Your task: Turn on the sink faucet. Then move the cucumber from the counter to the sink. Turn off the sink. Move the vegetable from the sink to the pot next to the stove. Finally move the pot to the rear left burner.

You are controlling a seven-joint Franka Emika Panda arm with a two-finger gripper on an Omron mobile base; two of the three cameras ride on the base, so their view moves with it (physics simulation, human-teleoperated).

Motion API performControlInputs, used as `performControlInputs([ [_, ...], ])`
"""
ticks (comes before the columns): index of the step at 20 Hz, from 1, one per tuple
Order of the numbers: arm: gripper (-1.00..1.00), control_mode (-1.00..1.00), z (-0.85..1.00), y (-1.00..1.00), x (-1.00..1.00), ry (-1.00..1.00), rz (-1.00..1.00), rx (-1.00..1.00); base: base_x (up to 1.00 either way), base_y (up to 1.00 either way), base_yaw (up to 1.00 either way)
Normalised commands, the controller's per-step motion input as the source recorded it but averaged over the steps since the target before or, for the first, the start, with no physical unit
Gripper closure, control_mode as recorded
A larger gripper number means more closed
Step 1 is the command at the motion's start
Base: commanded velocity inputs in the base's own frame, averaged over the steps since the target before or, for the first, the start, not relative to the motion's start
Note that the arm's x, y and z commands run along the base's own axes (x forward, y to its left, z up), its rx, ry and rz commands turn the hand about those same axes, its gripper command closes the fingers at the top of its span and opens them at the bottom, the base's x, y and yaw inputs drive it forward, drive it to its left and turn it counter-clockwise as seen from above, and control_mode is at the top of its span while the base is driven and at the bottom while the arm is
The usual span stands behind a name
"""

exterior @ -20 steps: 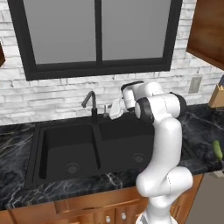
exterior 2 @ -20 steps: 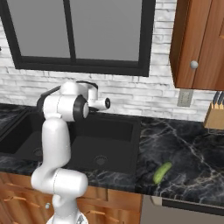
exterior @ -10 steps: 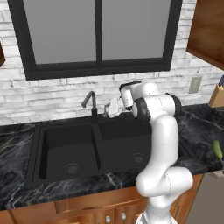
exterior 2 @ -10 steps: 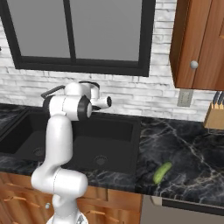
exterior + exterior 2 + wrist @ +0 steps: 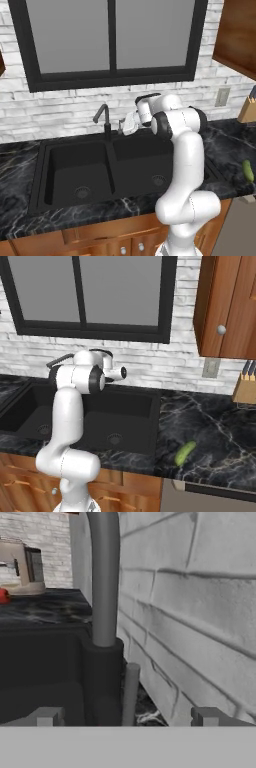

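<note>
White brick and a dark-framed window are seen behind the black marble bench, into which the double sink is set. At the sink's 12 o'clock edge the black faucet stands, and the gripper is held just beside it at 3 o'clock, jaws spread wide and grasping nothing. Close up, the faucet's thin lever is seen between the fingertips. The cucumber lies on the bench at the sink's 4 o'clock.
</note>
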Motion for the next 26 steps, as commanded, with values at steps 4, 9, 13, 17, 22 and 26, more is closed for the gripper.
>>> performControlInputs([
  [4, -1.0, -1.0, -0.05, 0.29, 0.03, 0.0, 0.03, 0.0, 0.0, 0.0, 0.0],
  [9, -1.0, -1.0, 0.0, 0.26, 0.0, 0.0, 0.06, 0.0, 0.0, 0.0, 0.0],
  [13, -1.0, -1.0, 0.0, 0.26, 0.02, 0.0, 0.05, 0.0, 0.0, 0.0, 0.0],
  [17, -1.0, -1.0, -0.05, 0.25, 0.03, 0.0, 0.03, 0.0, 0.0, 0.0, 0.0],
  [22, 1.0, -1.0, -0.12, 0.36, 0.02, 0.0, 0.0, 0.0, 0.0, 0.0, 0.0],
  [26, 1.0, -1.0, -0.07, 0.33, 0.05, 0.0, 0.0, 0.0, 0.0, 0.0, 0.0],
])
